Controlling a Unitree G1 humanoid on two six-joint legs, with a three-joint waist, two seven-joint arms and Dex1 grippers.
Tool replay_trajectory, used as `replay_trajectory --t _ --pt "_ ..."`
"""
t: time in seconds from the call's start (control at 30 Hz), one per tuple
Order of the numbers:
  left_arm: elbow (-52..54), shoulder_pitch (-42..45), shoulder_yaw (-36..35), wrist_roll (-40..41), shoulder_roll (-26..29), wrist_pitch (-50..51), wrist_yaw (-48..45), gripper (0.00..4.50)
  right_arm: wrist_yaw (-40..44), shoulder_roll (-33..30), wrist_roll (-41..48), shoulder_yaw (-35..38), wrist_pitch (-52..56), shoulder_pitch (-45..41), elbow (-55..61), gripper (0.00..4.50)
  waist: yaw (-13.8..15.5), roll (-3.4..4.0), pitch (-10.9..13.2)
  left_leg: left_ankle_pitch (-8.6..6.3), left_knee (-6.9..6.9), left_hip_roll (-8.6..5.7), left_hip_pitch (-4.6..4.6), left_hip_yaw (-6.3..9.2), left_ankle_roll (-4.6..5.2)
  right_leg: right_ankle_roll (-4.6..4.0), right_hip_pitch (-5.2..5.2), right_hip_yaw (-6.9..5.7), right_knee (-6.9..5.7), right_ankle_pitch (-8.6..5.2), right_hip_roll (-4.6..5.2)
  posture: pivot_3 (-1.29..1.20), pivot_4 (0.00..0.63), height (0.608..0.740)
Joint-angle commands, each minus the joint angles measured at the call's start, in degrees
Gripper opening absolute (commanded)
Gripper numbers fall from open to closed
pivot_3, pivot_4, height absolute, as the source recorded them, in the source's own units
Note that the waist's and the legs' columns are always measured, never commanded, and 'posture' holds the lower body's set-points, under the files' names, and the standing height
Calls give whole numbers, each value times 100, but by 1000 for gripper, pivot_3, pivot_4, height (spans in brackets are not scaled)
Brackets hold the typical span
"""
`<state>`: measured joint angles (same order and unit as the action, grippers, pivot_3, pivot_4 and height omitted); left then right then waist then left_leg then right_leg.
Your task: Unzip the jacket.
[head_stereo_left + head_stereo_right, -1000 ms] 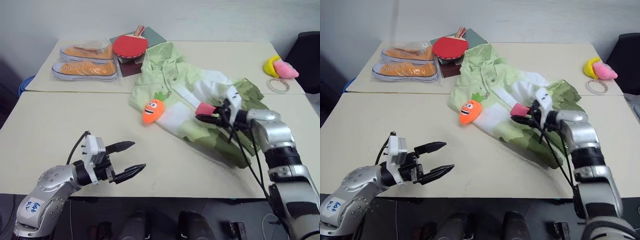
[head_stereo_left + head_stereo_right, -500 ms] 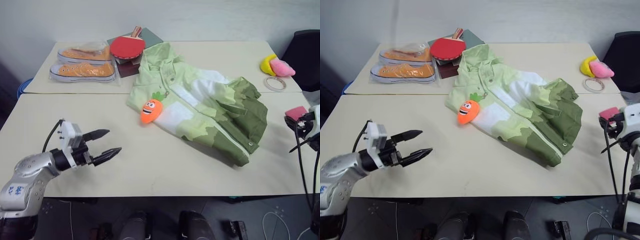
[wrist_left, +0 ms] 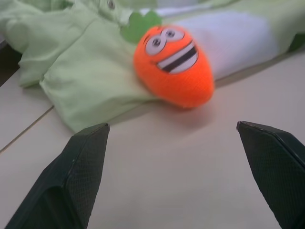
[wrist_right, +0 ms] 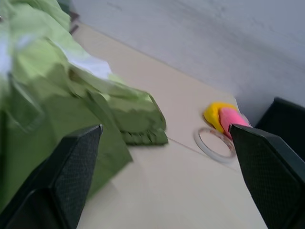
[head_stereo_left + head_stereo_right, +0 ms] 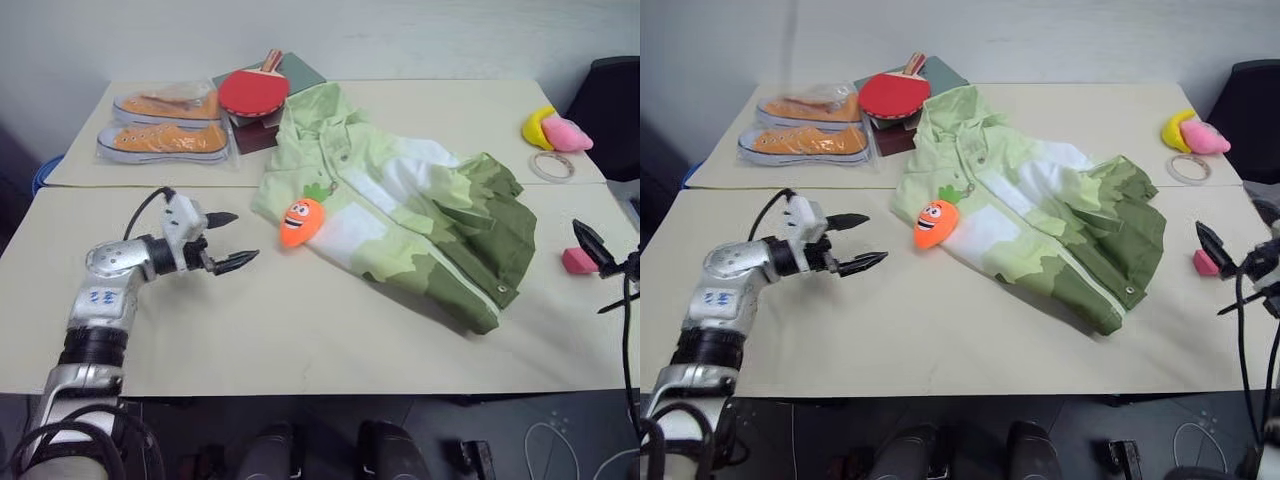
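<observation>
The jacket (image 5: pixel 405 215), in light green, white and olive blocks, lies spread flat on the table's middle, hood toward the back. An orange carrot plush (image 5: pixel 306 221) rests on its near left edge. My left gripper (image 5: pixel 243 238) hovers open just left of the carrot, pointing at it with nothing between its fingers; the left wrist view shows the carrot (image 3: pixel 174 64) close ahead. My right gripper (image 4: pixel 166 129) is open and empty at the table's right edge, away from the jacket. A small pink block (image 5: pixel 578 261) lies on the table beside it.
Bagged orange shoes (image 5: pixel 165 125), a red paddle (image 5: pixel 255 92) on books, a yellow and pink toy (image 5: pixel 556 130) and a tape ring (image 5: pixel 553 167) sit along the back. A black chair (image 5: pixel 612 105) stands at the far right. A seam (image 5: pixel 150 186) joins the two tables.
My right gripper carried the pink block off the jacket to the right, opened and left it on the table. My left gripper moved forward toward the carrot, staying open.
</observation>
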<state>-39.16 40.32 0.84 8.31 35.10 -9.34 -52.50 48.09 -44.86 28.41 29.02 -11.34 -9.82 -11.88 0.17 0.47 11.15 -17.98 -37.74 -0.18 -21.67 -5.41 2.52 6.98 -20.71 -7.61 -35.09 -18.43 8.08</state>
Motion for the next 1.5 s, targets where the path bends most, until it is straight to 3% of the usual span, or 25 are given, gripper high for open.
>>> replay_trajectory --t 0.03,0.13,0.27,0.47,0.73,0.93,1.03,1.13,1.2,1.23,1.33,1.4,1.5 --pt "-929 660 -101 -301 -308 -516 774 4500 8 -34 618 -68 704 703 2161 4461 27 -5 3 1 -1 -2 0 3 1 1 1 0 0 0 3 0 150 740" --pt "-1812 1150 144 -690 -636 -1027 958 4500 -71 94 847 -254 1127 1350 3345 4461 116 -29 5 0 -6 -2 -11 18 2 1 -1 4 1 1 21 0 150 740" --pt "-2777 1703 182 -1001 -1016 -1410 1441 4500 -157 417 584 -588 1120 1568 3599 4461 142 -60 10 -7 -26 -12 -28 16 15 11 -5 -15 2 6 8 0 150 740" --pt "-3588 2211 284 -1495 -1445 -1068 2424 4500 -461 687 738 -790 1471 1519 4087 4461 159 -73 15 5 -45 -29 -65 10 43 33 -40 -11 -11 19 24 0 150 740" --pt "-3754 2329 97 -1545 -2189 -700 2260 2017 -716 913 644 -749 1555 1661 4178 4500 188 -84 15 6 -46 -36 -64 11 46 34 -39 -13 -20 19 30 0 150 740" --pt "-3659 2104 127 -1566 -2196 -850 1540 83 -767 1127 525 -887 1492 1583 4100 4500 231 -85 14 7 -46 -43 -63 11 48 34 -40 -12 -23 19 35 0 150 740" --pt "-3424 1833 86 -1401 -2025 -1019 614 37 -676 1179 529 -1021 1504 1451 4082 4500 208 -84 14 7 -46 -44 -62 8 48 34 -45 -10 -29 19 36 0 150 740" --pt "-2581 1152 136 -1081 -1614 -1122 -729 37 -494 1119 636 -1168 1615 1386 4108 4500 119 -82 12 7 -44 -44 -60 9 47 33 -48 -9 -35 18 36 0 150 740" --pt "-968 183 115 -582 -1120 -364 -1500 37 -298 987 742 -1212 1766 1351 4076 4500 39 -77 9 7 -42 -44 -58 9 46 31 -50 -8 -38 17 36 0 150 740" --pt "258 -487 -1 -110 -887 673 -1628 37 -188 914 782 -1225 1833 1329 4034 4500 -41 -75 8 5 -39 -41 -55 2 44 31 -55 -4 -37 17 35 0 150 740" --pt "3566 -2380 -239 1326 -136 3399 -1579 37 105 688 844 -1247 2013 1244 3912 4500 -272 -72 7 -5 -26 -29 -43 10 29 19 -65 15 -44 11 36 0 150 740" --pt "5420 -3733 -424 2119 464 4328 -1551 37 284 515 907 -1242 2152 1114 3806 4500 -341 -70 8 -16 -27 -12 -36 31 13 11 -65 45 -45 7 42 0 150 740" --pt "7077 -5209 -993 3055 582 5086 -957 37 417 358 1133 -1285 2439 931 3888 4500 -216 -60 15 -20 -33 -7 -30 49 6 -7 -55 72 -41 -3 40 0 150 740"
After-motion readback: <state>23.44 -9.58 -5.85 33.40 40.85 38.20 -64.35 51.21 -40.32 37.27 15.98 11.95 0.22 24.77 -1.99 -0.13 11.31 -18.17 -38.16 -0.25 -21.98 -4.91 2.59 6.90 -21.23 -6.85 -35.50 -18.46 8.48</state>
